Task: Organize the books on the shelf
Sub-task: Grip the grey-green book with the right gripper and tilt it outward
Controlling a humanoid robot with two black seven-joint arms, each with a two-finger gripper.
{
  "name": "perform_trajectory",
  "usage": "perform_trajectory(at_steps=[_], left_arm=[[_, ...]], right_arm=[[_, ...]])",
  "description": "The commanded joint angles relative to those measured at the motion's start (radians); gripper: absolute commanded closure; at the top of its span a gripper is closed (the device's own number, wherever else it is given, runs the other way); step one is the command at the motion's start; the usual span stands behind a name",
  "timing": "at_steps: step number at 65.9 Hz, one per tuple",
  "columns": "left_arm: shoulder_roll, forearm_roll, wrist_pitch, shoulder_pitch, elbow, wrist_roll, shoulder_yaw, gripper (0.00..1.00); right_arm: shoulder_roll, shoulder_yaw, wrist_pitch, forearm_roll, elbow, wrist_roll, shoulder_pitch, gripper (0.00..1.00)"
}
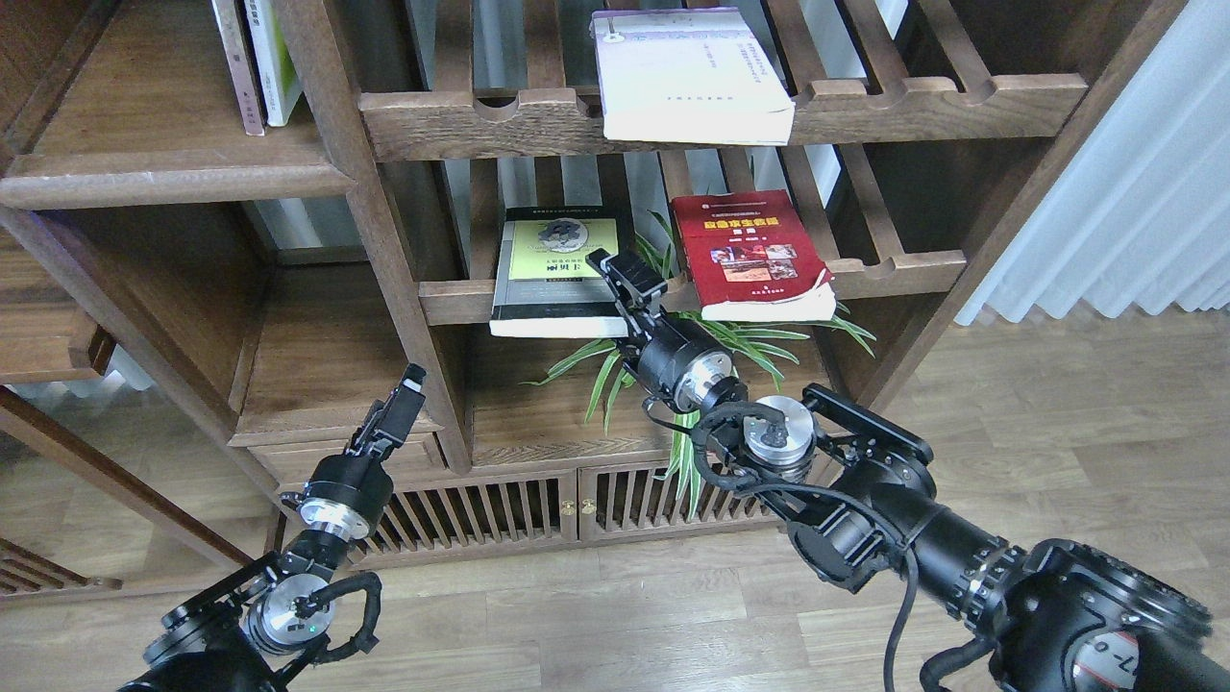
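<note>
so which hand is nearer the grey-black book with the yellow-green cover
Right. The right hand is at the right front corner of the grey-black book on the slatted rack. The left hand sits lower and to the left, clear of it.

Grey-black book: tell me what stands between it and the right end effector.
Nothing visible does. The right end effector sits at the right edge of the grey-black book on the slatted rack; the plant lies below.

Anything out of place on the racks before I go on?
Yes. All three books lie flat on slatted racks, overhanging the front rails: the white book on top, the grey-black book and the red book below. The solid shelf upper left has room.
</note>
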Motion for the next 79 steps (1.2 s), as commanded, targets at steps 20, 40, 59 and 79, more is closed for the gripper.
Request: perform_trajectory(at_steps=[20,40,59,79], left_arm=[[0.000,0.001,0.000,-0.001,0.002,0.000,0.002,0.00],[0.000,0.001,0.000,0.000,0.001,0.000,0.009,0.00],[0.000,-0.001,0.000,-0.001,0.001,0.000,0.005,0.00],[0.000,-0.050,0.000,-0.003,-0.004,0.000,0.006,0.00]], right_arm=[[0.000,-0.010,-0.079,0.040,-0.014,-0.006,0.021,0.14],[0.000,0.020,-0.078,0.069,-0.029,-0.021,0.028,0.63],[0.000,0.075,-0.076,0.083,-0.021,-0.016,0.030,0.96],[0.000,0.082,-0.014,0.072,0.099,-0.041,-0.033,0.96]])
